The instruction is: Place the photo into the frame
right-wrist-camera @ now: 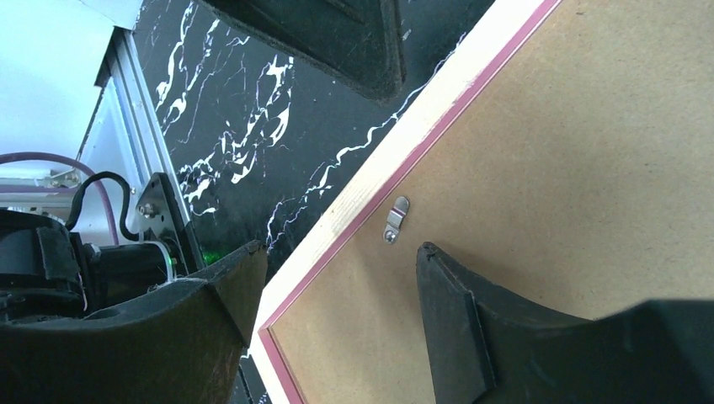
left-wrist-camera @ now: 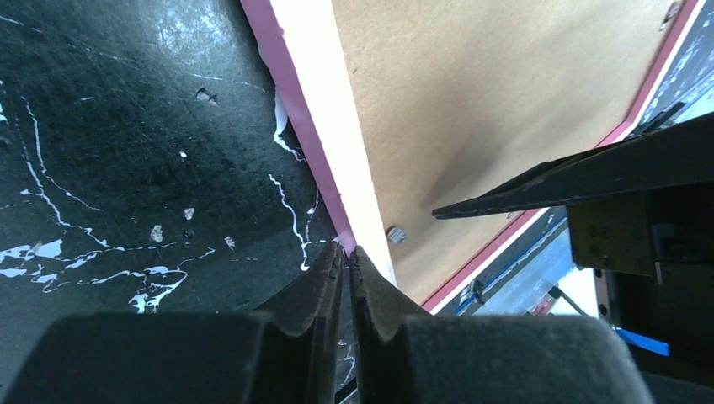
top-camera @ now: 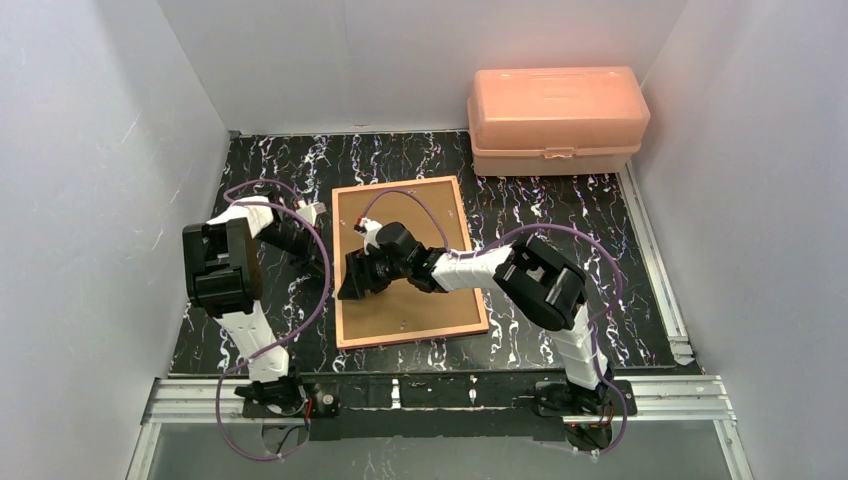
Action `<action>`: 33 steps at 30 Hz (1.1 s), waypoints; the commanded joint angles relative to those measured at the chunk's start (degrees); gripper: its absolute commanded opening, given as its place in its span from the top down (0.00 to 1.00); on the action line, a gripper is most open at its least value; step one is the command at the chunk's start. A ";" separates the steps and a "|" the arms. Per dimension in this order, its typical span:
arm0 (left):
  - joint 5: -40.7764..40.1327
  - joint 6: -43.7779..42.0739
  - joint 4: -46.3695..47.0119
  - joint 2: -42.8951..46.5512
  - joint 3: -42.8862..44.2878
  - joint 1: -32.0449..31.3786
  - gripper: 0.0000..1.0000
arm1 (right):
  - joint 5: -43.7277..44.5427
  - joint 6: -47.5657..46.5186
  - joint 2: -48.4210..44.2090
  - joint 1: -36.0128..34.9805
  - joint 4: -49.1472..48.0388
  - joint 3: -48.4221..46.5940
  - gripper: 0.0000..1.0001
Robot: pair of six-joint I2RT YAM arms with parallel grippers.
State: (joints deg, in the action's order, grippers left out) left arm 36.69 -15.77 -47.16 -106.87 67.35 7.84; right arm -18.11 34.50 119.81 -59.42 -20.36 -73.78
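My R gripper (right-wrist-camera: 341,250) is open, jaws either side of the frame (right-wrist-camera: 370,181) L edge, by a clip (right-wrist-camera: 396,219). L gripper (left-wrist-camera: 347,252) clenched, tips at same edge. Frame lies back-up mid table (top-camera: 540,215), board (right-wrist-camera: 589,168) in it; can't see photo.

Wood-look frame (right-wrist-camera: 380,168), matt fibreboard backing (right-wrist-camera: 572,168), metal clip (right-wrist-camera: 396,219)

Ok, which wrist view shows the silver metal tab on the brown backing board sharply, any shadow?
Right wrist: silver metal tab crisp, unshadowed on the brown backing board. Left wrist: a tab small and soft, a shadow on the board nearby.
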 commanded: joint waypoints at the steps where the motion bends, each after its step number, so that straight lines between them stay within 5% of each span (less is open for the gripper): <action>1: 4.46 0.58 -2.74 0.76 1.90 0.78 0.90 | -2.00 0.28 1.08 -0.34 -4.06 -2.65 0.27; 5: 5.72 1.58 -2.04 -0.62 2.13 0.78 0.79 | -2.31 0.70 1.27 -0.41 -4.84 -2.33 0.28; 10: 3.84 2.52 -0.84 -3.24 2.90 0.69 0.78 | -2.30 0.45 1.93 -0.48 -4.31 -2.99 0.28; 33: 1.13 3.38 1.13 -4.43 2.42 0.18 0.89 | -3.81 1.24 4.56 -0.52 -5.51 -4.33 0.32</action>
State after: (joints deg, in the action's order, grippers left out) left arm 40.14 -11.64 -47.18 -111.94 69.49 8.38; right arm -20.73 35.64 123.17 -59.66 -23.73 -75.66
